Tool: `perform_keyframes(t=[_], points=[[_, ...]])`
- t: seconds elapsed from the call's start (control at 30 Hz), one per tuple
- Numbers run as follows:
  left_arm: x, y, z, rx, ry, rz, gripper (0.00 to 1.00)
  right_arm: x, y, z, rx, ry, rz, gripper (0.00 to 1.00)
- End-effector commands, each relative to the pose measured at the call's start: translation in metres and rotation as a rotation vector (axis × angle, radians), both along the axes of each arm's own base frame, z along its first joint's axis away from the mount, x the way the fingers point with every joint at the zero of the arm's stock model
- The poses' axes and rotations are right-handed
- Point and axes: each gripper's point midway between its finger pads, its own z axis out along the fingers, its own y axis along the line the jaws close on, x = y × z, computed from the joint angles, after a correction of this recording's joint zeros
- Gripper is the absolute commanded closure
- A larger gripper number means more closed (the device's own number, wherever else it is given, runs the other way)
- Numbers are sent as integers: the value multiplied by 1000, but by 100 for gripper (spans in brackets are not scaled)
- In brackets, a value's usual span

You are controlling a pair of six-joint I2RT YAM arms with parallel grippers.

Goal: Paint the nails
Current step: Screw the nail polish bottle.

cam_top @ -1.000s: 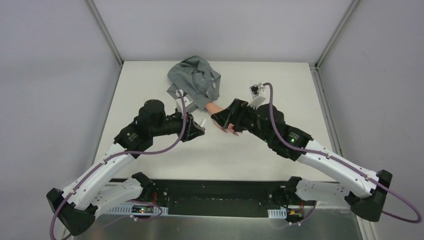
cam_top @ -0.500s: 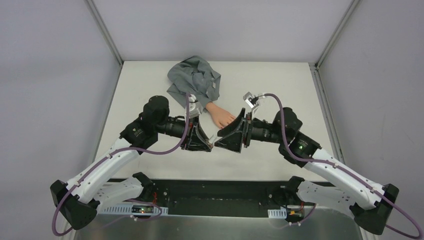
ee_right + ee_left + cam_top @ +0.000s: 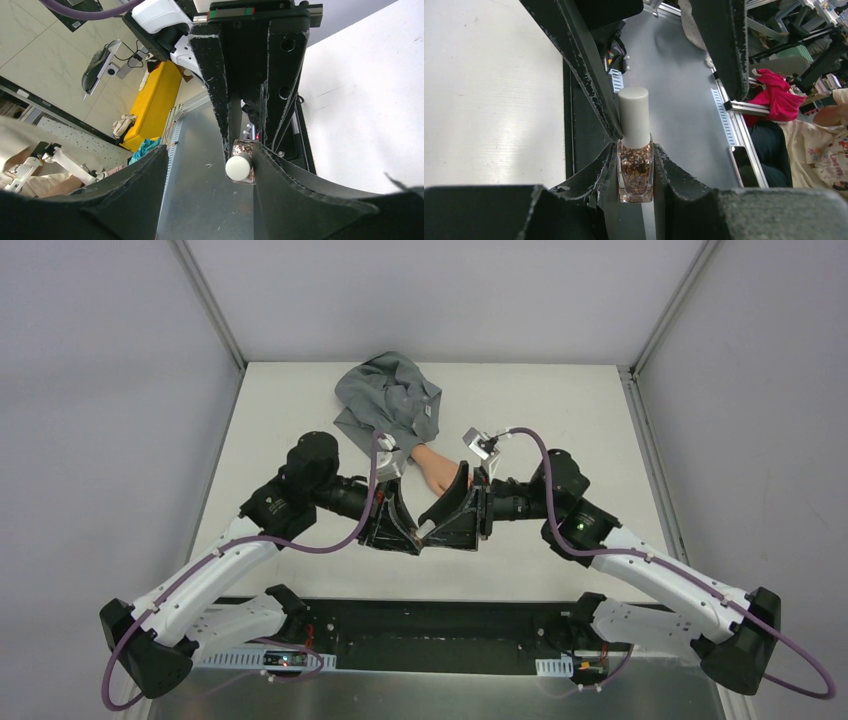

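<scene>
My left gripper (image 3: 635, 152) is shut on the glass body of a small polish bottle (image 3: 635, 175) filled with copper glitter, its white cap (image 3: 634, 112) pointing away. The right gripper (image 3: 207, 152) faces it, open, with the cap (image 3: 238, 168) between its fingers and resting against one finger (image 3: 295, 195). From above, the left gripper (image 3: 406, 531) and the right gripper (image 3: 442, 524) meet tip to tip in front of the peach fake hand (image 3: 436, 468) with its grey sleeve (image 3: 388, 398). The nails are hidden behind the right gripper.
The crumpled grey sleeve lies at the back of the white table (image 3: 300, 440). A black rail (image 3: 430, 620) runs along the near edge between the arm bases. Grey walls close in both sides.
The right gripper left the fake hand, turned and came in on the left gripper, its jaws now around the bottle's cap. The left gripper rolled upright and stayed shut on the bottle.
</scene>
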Motion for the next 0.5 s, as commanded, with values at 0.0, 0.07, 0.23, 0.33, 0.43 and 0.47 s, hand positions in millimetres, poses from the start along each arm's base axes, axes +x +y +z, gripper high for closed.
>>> perform_keyframes(t=[0.0,0.07,0.23,0.33,0.43,0.47], points=[[-7,0,25,-70,-74,-39,100,-10,-1,13,58,-48,46,38],[-7,0,25,-70,-75,-37,100,-9,0,9,50,-41,42,42],[-5,-1,24,-67,-74,-30,100,-9,2,5,37,-30,45,52],[-5,-1,24,-65,-72,-28,100,-8,3,2,23,-25,40,56],[-4,-2,23,-65,-72,-24,100,-6,4,-2,8,-20,31,60],[-4,-2,23,-65,-73,-22,100,-6,4,-4,3,-17,31,61]])
